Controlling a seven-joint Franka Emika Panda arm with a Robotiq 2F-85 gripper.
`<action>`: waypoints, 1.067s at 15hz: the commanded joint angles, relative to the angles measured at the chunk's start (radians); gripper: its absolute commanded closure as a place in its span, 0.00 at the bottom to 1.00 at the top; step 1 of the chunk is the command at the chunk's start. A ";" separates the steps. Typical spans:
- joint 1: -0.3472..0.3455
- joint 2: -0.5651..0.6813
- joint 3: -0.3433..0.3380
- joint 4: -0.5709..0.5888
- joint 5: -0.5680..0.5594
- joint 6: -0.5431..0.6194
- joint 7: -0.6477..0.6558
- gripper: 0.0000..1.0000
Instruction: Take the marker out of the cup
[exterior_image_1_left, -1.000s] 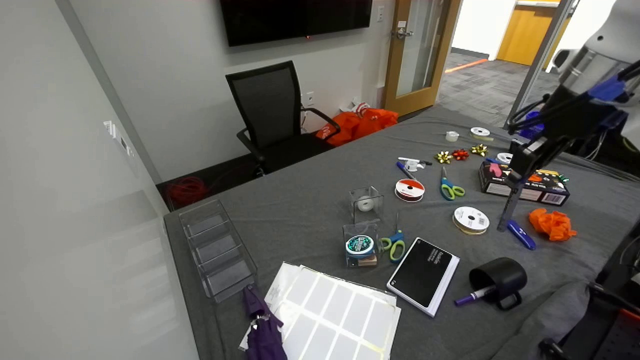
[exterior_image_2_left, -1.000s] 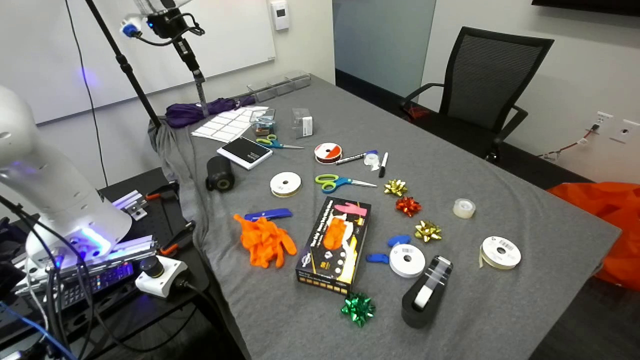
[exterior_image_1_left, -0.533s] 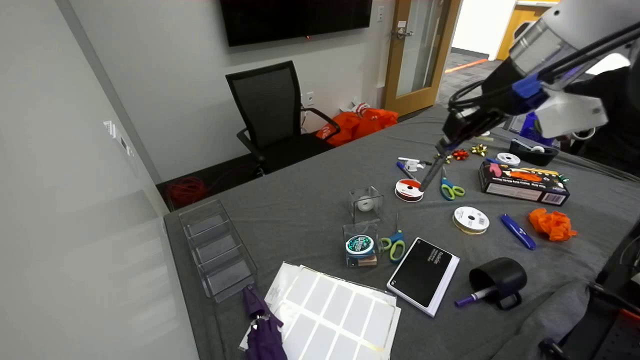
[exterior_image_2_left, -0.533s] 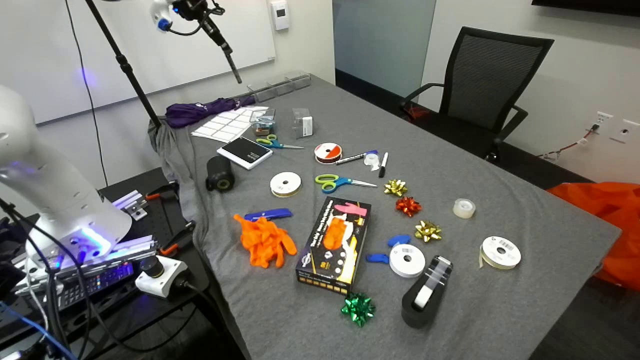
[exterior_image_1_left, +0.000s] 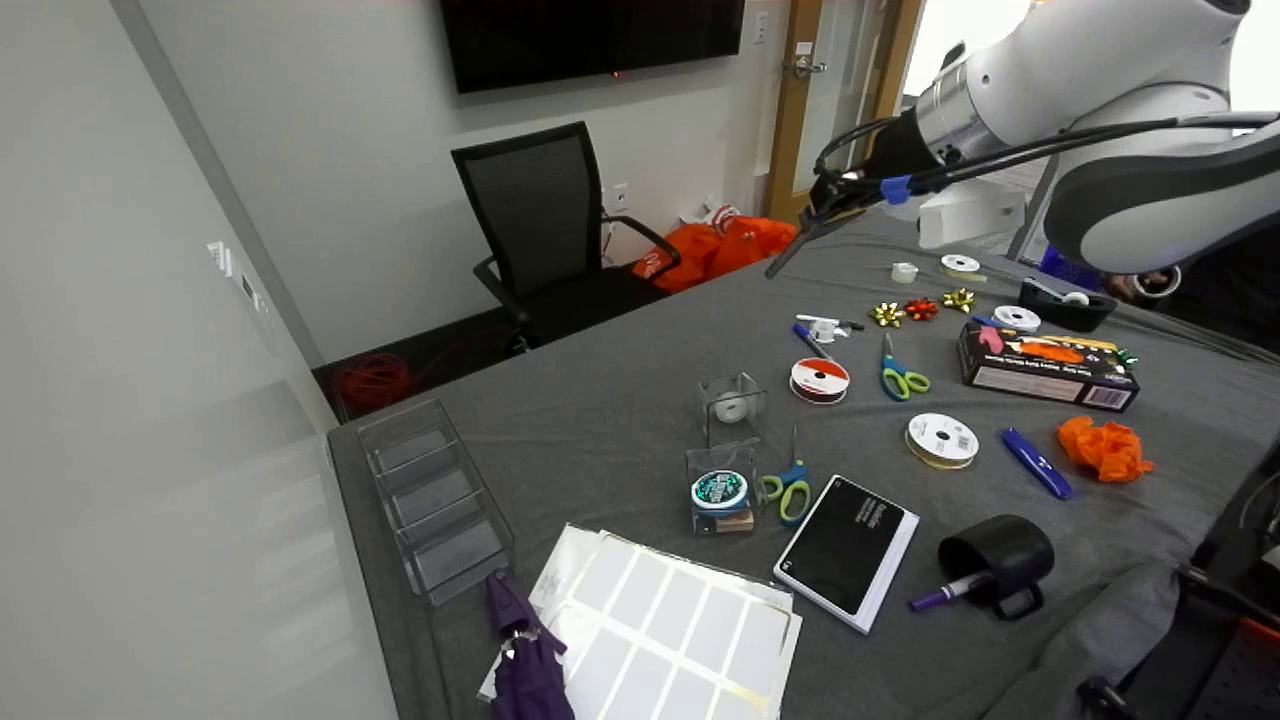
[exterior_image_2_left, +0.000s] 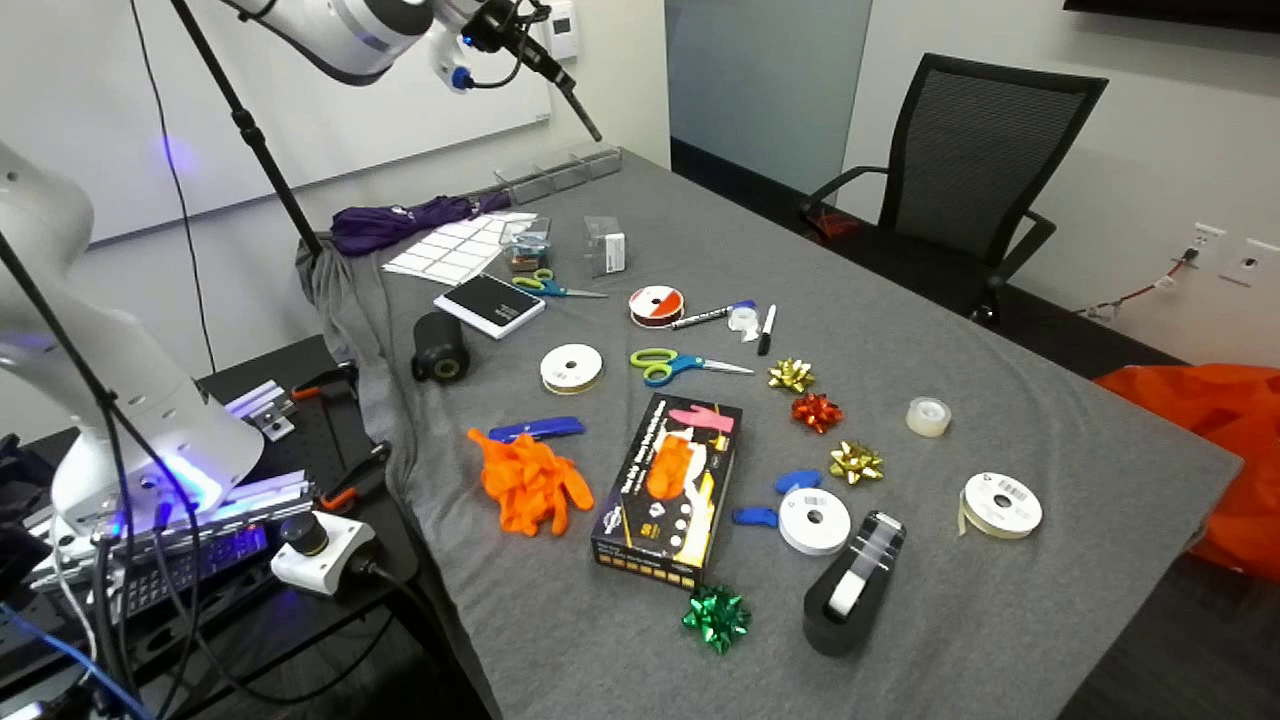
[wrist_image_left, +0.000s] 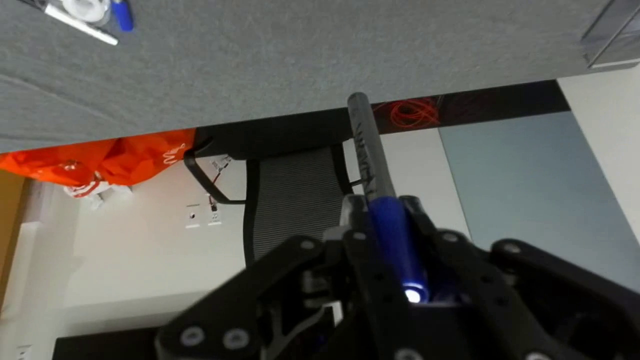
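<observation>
The black cup (exterior_image_1_left: 1015, 550) lies on its side on the grey cloth, and it also shows in an exterior view (exterior_image_2_left: 440, 348). A purple-capped marker (exterior_image_1_left: 932, 600) lies partly inside the cup's mouth, its cap end out on the cloth. My gripper (wrist_image_left: 381, 204) is shut on a marker with a blue cap and grey barrel (wrist_image_left: 369, 145). The held marker also shows in both exterior views (exterior_image_1_left: 790, 255) (exterior_image_2_left: 582, 116), raised well above the table and tilted, away from the cup. The cup and purple marker are out of the wrist view.
A black notebook (exterior_image_1_left: 848, 550) lies beside the cup. A white ribbon spool (exterior_image_1_left: 942, 440), a blue pen-like item (exterior_image_1_left: 1037, 463) and an orange glove (exterior_image_1_left: 1105, 450) lie near it. Clear boxes (exterior_image_1_left: 722, 495), scissors and a glove box (exterior_image_2_left: 668, 490) stand around. A chair (exterior_image_1_left: 560, 210) is past the table edge.
My gripper with the blue-capped marker has risen and swung away from the cup side, toward the chair side of the table. The cup and the purple-capped marker look unmoved.
</observation>
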 joint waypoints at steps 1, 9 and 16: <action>-0.015 0.092 -0.038 0.135 -0.277 -0.016 0.192 0.95; -0.009 0.077 -0.031 0.011 -0.412 -0.028 0.257 0.21; -0.031 -0.061 0.141 -0.355 0.179 -0.167 -0.234 0.00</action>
